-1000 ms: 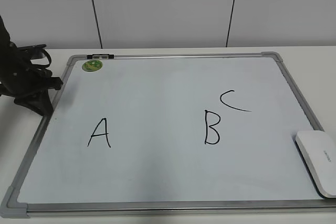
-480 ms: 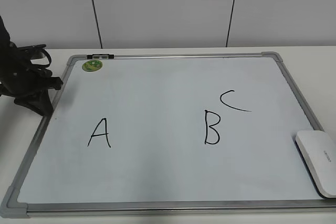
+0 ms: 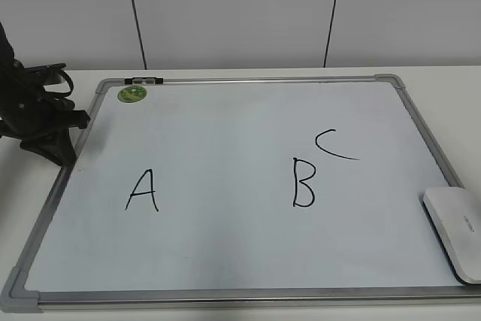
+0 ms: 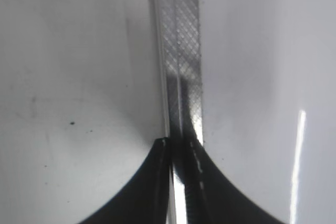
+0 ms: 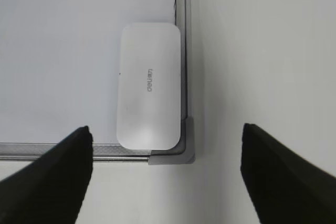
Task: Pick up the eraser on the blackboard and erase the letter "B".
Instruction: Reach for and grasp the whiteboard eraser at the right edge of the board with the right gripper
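Right wrist view had the eraser point(image 5: 149, 108) flat in the blackboard's point(image 5: 63, 66) near right corner, against the frame, small grey lettering on top too small to read reliably. Right gripper point(image 5: 167, 174) was wide open above it, holding nothing. Exterior view showed black handwritten "A" point(image 3: 142, 191), the letter "B" point(image 3: 304, 183) and "C" point(image 3: 334, 145), B fully intact, plus a green magnet point(image 3: 131, 94) top left. Left gripper point(image 4: 178, 148) sat closed over the left frame rail, nothing gripped.

one eraser point(image 3: 455, 231), one blackboard point(image 3: 225, 298), three letters
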You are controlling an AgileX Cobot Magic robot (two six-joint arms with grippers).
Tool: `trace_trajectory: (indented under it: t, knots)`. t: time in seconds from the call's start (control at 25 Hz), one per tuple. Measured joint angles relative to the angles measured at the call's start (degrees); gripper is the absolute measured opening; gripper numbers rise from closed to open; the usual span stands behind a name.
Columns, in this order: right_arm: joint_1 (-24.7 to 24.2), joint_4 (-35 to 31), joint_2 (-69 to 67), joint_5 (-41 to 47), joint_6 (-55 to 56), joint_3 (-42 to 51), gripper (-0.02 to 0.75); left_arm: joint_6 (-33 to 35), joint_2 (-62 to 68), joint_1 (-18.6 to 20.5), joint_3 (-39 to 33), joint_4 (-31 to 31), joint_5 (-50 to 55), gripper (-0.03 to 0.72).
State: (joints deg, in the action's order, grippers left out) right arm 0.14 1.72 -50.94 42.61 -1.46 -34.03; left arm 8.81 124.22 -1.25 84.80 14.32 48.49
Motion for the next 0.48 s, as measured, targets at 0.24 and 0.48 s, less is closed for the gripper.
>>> trace_trajectory:
  t: [0.24, 0.48]
  knots:
    - [0.0, -0.3, -16.0, -5.8, -0.3, -1.4, 0.671, 0.0, 0.0, 0.0, 0.0, 0.0, 0.0, 0.049]
    - [0.0, -0.9, -30.6, -7.5, -1.1, -6.7, 0.671, 0.0, 0.0, 0.0, 0.0, 0.0, 0.0, 0.049]
